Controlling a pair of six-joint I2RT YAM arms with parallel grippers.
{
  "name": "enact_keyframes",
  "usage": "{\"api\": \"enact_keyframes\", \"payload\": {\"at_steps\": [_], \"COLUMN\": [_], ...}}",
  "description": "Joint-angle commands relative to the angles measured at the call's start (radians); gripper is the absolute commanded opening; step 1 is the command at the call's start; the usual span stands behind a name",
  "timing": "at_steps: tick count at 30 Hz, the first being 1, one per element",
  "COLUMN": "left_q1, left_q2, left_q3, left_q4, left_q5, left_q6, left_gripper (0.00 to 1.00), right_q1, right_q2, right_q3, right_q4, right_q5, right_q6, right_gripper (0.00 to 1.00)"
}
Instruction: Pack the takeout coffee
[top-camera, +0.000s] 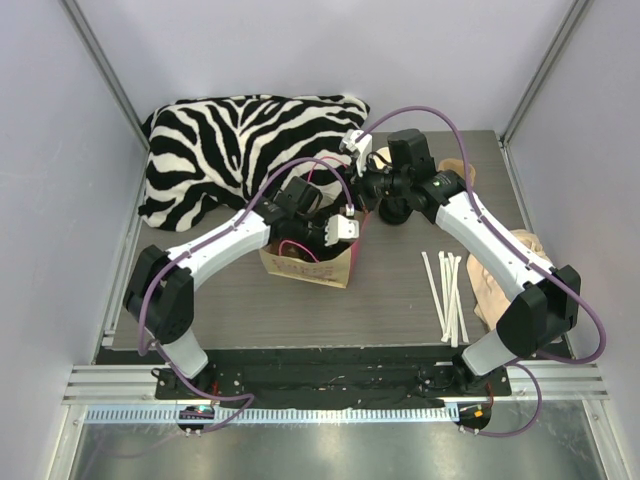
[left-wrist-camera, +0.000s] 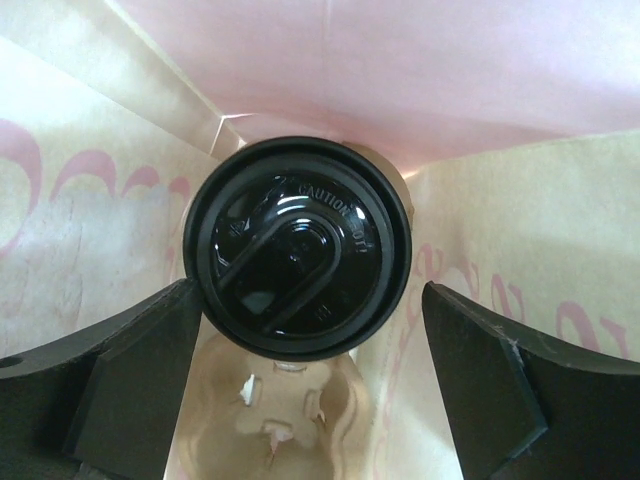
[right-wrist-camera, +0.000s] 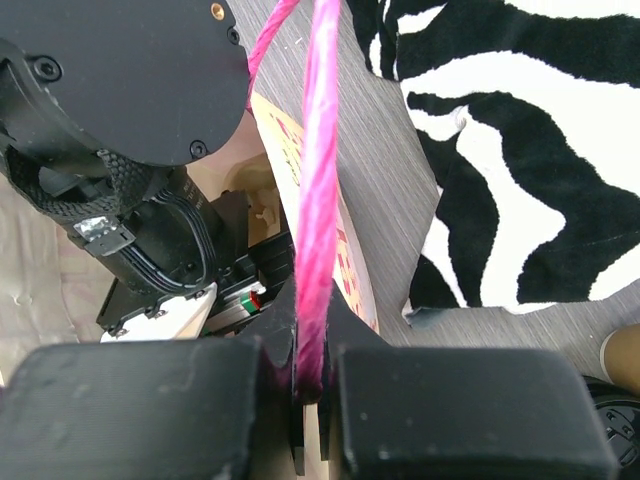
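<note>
The takeout coffee, a brown cup under a round black lid, stands inside the brown paper bag with pink print. My left gripper is down in the bag and open. Its left finger lies against the lid's edge and its right finger stands apart from it. From above, the left gripper is at the bag's mouth. My right gripper is shut on the bag's pink cord handle and holds it up beside the bag's far rim.
A zebra-print cloth lies at the back left, close to the bag. White straws and a beige cloth lie at the right. A black lid and a paper cup sit behind the right gripper. A moulded cardboard tray lines the bag's bottom.
</note>
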Motion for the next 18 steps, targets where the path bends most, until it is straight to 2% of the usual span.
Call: {"api": "enact_keyframes", "payload": {"at_steps": [1, 5, 18], "left_q1": [0.028, 0.028, 0.028], "left_q2": [-0.023, -0.024, -0.092], "left_q3": [0.044, 0.067, 0.08], "left_q4": [-0.041, -0.041, -0.018], "left_q5": [-0.027, -0.027, 0.025], "left_q6": [-0.031, -0.041, -0.04], "left_gripper": [0.97, 1.0, 1.0], "right_q1": [0.013, 0.013, 0.013], "right_q2": [-0.031, -0.034, -0.034], "right_q3": [0.004, 0.001, -0.003], "right_q4": [-0.109, -0.109, -0.111], "right_q5": [-0.06, -0.059, -0.052], "right_q6": [0.01, 0.002, -0.016], "right_gripper": [0.01, 0.01, 0.01]}}
